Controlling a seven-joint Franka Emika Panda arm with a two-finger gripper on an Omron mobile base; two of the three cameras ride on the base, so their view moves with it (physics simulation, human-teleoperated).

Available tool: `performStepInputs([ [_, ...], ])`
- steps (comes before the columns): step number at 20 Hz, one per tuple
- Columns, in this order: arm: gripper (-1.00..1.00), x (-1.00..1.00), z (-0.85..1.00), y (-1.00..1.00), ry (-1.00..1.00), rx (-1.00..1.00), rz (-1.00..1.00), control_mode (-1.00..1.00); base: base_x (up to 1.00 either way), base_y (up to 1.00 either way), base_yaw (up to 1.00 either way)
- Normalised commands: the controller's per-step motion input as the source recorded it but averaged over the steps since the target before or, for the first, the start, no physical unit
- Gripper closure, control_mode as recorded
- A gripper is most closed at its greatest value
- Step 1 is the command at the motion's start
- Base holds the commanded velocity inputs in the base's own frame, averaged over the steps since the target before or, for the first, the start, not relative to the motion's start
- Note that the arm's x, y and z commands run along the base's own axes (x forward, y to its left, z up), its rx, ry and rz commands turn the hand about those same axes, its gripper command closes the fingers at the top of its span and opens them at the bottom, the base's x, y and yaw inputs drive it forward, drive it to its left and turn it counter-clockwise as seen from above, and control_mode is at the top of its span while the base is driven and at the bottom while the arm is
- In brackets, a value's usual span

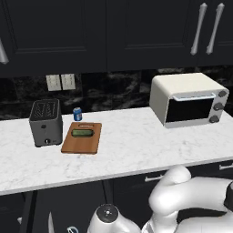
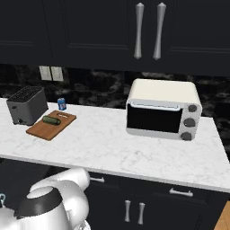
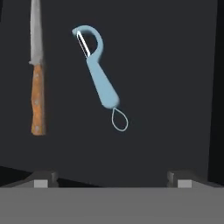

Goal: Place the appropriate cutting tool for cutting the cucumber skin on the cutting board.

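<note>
Below, the slim light-blue peeler (image 3: 98, 74) lies beside a wooden-handled knife (image 3: 37, 70)

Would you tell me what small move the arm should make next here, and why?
Probably ease the tool forward toward the peeler and centre on its light-blue handle. The fingers stand apart with nothing between them, the peeler lies clear of the knife, and the cucumber already rests on the cutting board.

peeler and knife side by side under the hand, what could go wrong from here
The knife lies close beside the peeler, so a drifting approach could take the wrong tool. The gripper is open and off-centre from the thin handle, so it may pinch poorly. The cucumber already occupies the cutting board, so placing could knock it.
</note>
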Motion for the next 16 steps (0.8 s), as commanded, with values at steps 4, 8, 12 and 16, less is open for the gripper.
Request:
performStepInputs([
  [4, -1.0, 0.25, 0.97, 0.0, -0.05, 0.0, 0.0, -1.0, 0.0, 0.0, 0.0],
  [8, -1.0, 0.25, 0.24, 0.07, -0.01, 0.0, 0.01, -1.0, 0.0, 0.0, 0.0],
  [12, -1.0, 0.17, -0.12, 0.04, 0.0, 0.0, 0.06, -1.0, 0.0, 0.0, 0.0],
  [16, -1.0, 0.16, -0.28, 0.07, 0.0, 0.0, 0.07, -1.0, 0.0, 0.0, 0.0],
])
